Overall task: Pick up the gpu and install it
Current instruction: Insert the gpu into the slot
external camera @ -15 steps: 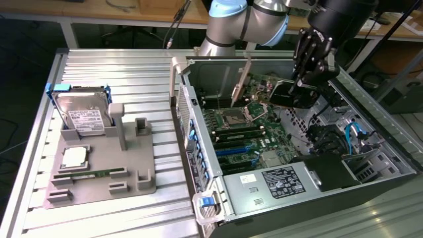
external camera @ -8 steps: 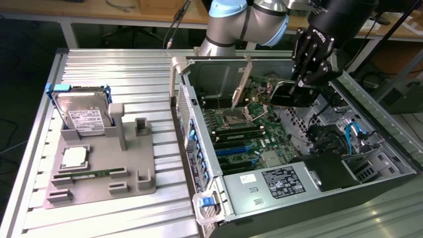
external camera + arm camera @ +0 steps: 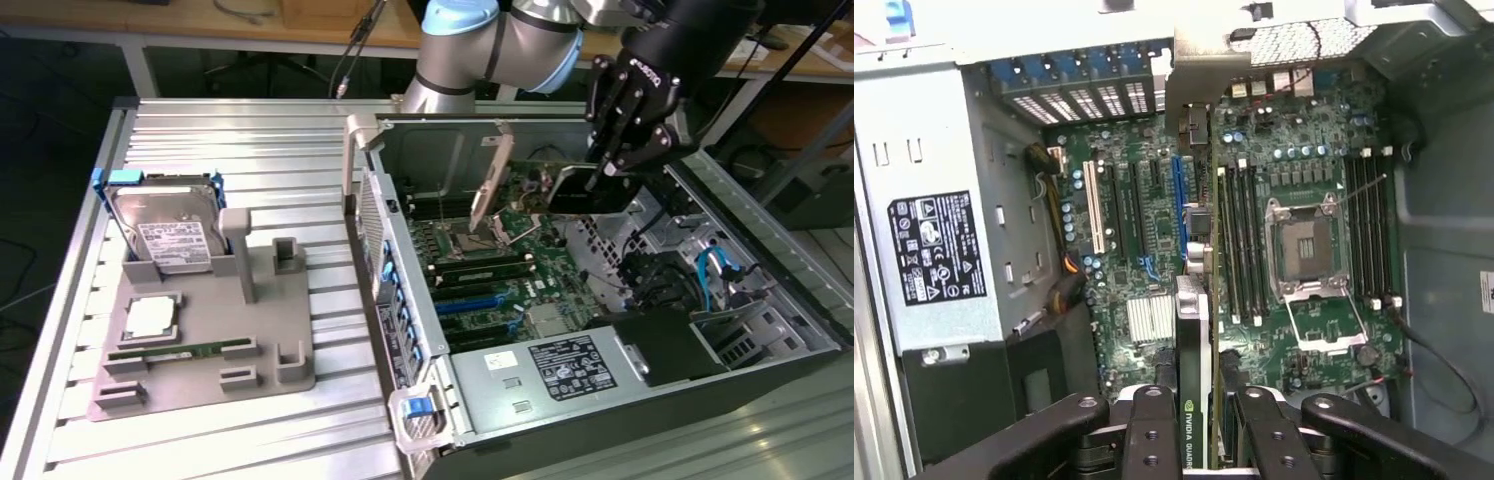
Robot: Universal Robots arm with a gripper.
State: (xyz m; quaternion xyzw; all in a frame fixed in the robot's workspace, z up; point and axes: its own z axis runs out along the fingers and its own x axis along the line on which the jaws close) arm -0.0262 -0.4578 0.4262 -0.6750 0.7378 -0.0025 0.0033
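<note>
Black fingers [image 3: 1154,432] clamping gpu [image 3: 1192,335], over motherboard [image 3: 1314,160]

Exterior view, open room over motherboard [image 3: 497,262], power supply [image 3: 545,368] at six o'clock from gpu [image 3: 589,190] — drive cage [image 3: 694,275] at four

The arm [image 3: 481,50] reaches down, its hand [image 3: 618,165] clamped on the gpu [image 3: 587,192].

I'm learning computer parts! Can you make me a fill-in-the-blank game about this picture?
The gripper holds the ___.
The hard drive has a ___ frame.
The gripper hovers over the open computer ___.
Missing words: gpu, blue, case.
</note>
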